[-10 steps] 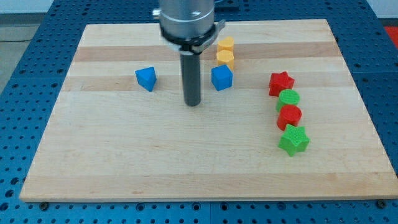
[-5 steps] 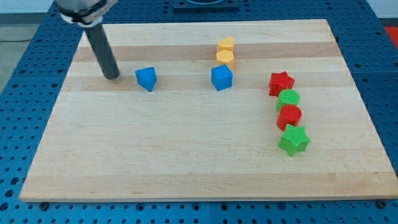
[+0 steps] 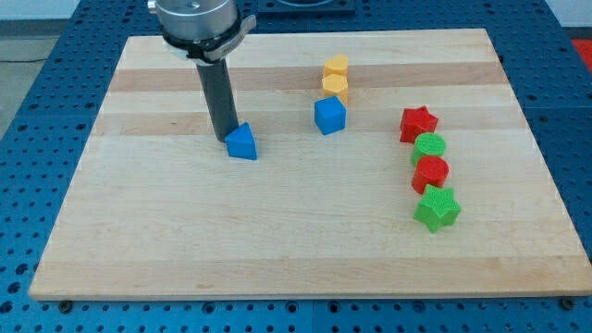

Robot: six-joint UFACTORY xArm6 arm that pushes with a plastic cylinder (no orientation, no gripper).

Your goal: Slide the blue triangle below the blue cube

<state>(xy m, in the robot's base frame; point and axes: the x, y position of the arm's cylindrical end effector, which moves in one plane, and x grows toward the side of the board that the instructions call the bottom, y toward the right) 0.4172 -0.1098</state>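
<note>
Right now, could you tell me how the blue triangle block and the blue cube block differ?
The blue triangle block has a pointed, wedge-like outline; the blue cube block looks boxy. The triangle lies further toward the view's left and bottom than the cube. My tip sits against the triangle's upper-left side, while the cube has a yellow block just above it. Both are the same blue and rest on the wooden board.

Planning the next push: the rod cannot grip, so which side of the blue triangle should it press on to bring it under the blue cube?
Press the blue triangle on its upper-left side, where my tip touches it. The blue cube lies to the view's right, so push right and slightly down.
</note>
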